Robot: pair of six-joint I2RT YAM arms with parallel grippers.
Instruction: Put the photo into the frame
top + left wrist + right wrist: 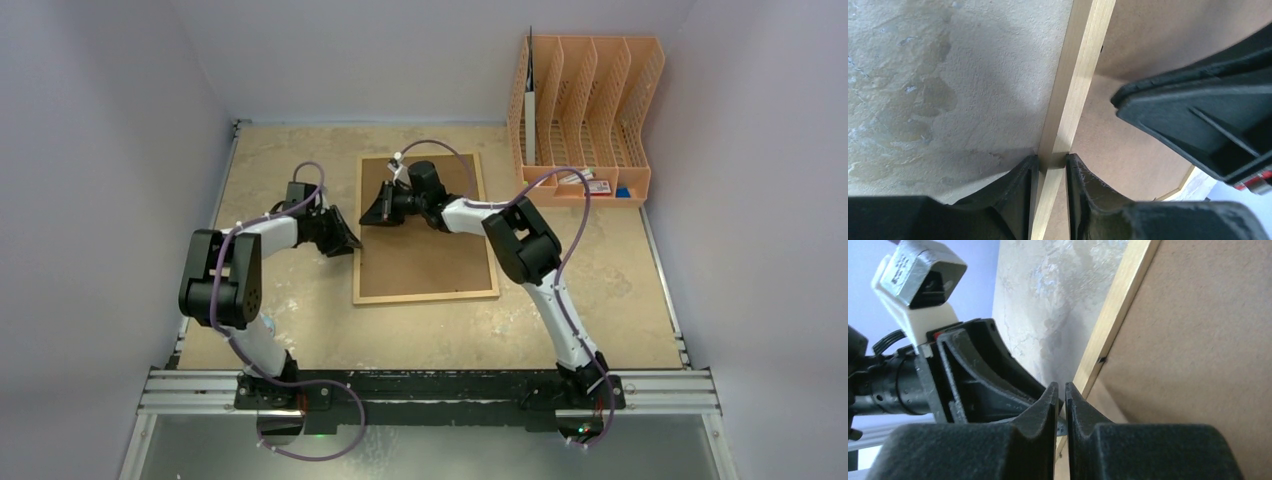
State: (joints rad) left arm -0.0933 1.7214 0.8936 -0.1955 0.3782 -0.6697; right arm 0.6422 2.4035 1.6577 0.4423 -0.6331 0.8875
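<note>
Tabletop [300, 325] mottled beige, walls [100, 150] pale; orange rack [585, 100] far right holds a sheet [531, 90]. We see left gripper [1052, 161] pinching frame [425, 250], right gripper [1061, 390] nearly closed, empty.

**Pale-walled booth around a worn beige table**

A beige tabletop [620, 300], mottled with pale stains and scuffs, fills the middle of the top view. Plain lavender-grey panels close it in: a left wall [90, 150] at 9 o'clock, a back wall [400, 50] at 12 o'clock and a right wall [770, 150] at 3 o'clock. An orange plastic file organiser [585, 110] with slotted dividers stands upright at 1 o'clock, near the back wall. A metal rail [430, 392] runs along the table's edge at 6 o'clock, with a dull grey surface [450, 455] below it. The light is soft and even, and the shadows are faint.
</note>
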